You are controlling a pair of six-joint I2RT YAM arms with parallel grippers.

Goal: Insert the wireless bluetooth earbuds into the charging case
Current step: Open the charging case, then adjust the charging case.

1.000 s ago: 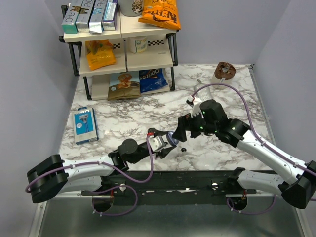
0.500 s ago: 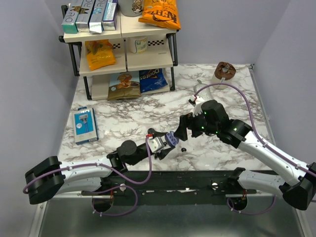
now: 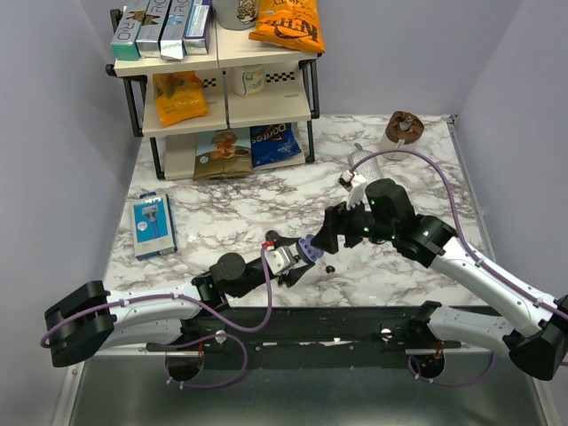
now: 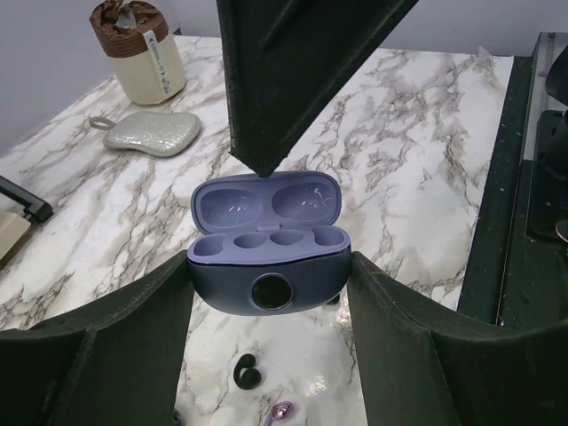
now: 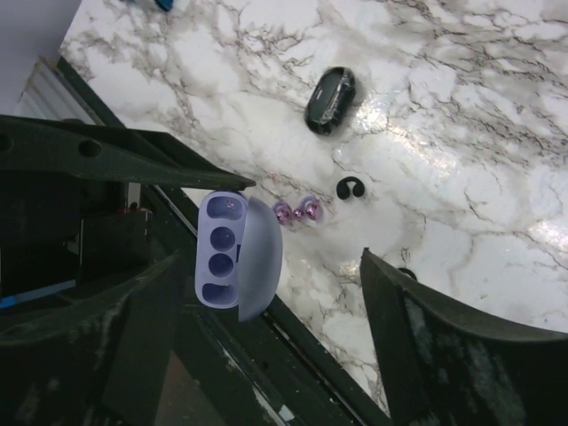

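The charging case (image 4: 266, 266) is lavender with its lid open, and its wells are bare. My left gripper (image 4: 269, 271) is shut on its sides and holds it above the table; from above they appear as case (image 3: 306, 247) and left gripper (image 3: 298, 257). My right gripper (image 3: 326, 234) hovers open just behind the case, and one finger (image 4: 284, 80) points down at the lid. One black earbud (image 4: 247, 371) lies on the marble below the case (image 5: 235, 257). It also shows as an earbud (image 5: 351, 187) and earbud (image 3: 329, 267). A dark speck (image 5: 406, 273) is half hidden by a right finger.
Pale purple bits (image 5: 297, 211) lie next to the earbud. A black oval object (image 5: 330, 99) lies farther out. A silver pouch (image 4: 149, 133) and a brown-topped cup (image 4: 138, 49) sit at the back right. A snack rack (image 3: 222, 89) and a blue packet (image 3: 151, 224) are on the left.
The left gripper carried the case slightly left and then held still. The right gripper drew back a little and its jaws narrowed slightly.
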